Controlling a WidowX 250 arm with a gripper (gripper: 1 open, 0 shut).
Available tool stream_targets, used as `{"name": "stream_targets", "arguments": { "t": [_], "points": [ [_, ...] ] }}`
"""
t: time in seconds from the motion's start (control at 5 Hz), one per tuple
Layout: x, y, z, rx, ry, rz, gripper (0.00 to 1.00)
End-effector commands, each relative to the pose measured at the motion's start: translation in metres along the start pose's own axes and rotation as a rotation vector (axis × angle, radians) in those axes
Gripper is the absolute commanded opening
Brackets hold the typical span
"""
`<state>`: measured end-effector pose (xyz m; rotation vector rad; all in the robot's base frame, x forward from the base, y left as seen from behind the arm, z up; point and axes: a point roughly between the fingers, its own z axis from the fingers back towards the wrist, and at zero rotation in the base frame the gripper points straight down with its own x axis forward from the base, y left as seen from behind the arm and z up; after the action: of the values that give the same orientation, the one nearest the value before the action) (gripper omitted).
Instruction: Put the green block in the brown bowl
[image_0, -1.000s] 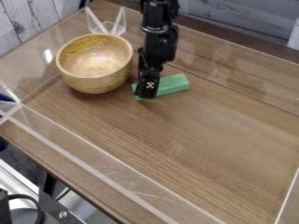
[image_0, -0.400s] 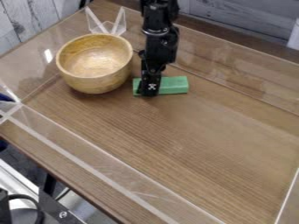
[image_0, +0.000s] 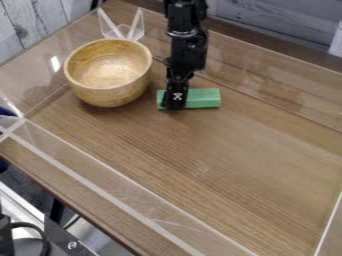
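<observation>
Green block (image_0: 198, 98) — flat bar, end effector (image_0: 174, 99) clamped

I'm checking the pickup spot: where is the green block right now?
The green block lies on the wooden table in the upper middle of the camera view, just right of the brown bowl, with the hand closed on its left end.

The desk (image_0: 201, 170) presents a brown wood-grain surface, smooth, with a faint sheen along its far edge. The brown bowl (image_0: 107, 72) reads as turned wood, light tan, with visible grain inside and a satin, unpolished finish on its thick wall. The green block (image_0: 197, 98) is uniformly bright green, smooth and matt; its material cannot be determined. The tool (image_0: 174, 99) appears as black, hard, matt plastic or metal. Clear, glossy transparent panels (image_0: 80, 170) border the desk.
</observation>
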<state>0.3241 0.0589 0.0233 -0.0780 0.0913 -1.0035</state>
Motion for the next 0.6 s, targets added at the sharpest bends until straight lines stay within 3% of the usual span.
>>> {"name": "stream_targets", "arguments": {
  "t": [0.0, 0.2, 0.4],
  "points": [
    [0.0031, 0.0114, 0.0117, 0.081, -0.027, 0.025, 0.0],
    [0.0034, 0.0142, 0.0093, 0.113, -0.032, 0.054, 0.0],
    [0.0039, 0.021, 0.0091, 0.107, -0.044, 0.017, 0.0]
  ]
}}
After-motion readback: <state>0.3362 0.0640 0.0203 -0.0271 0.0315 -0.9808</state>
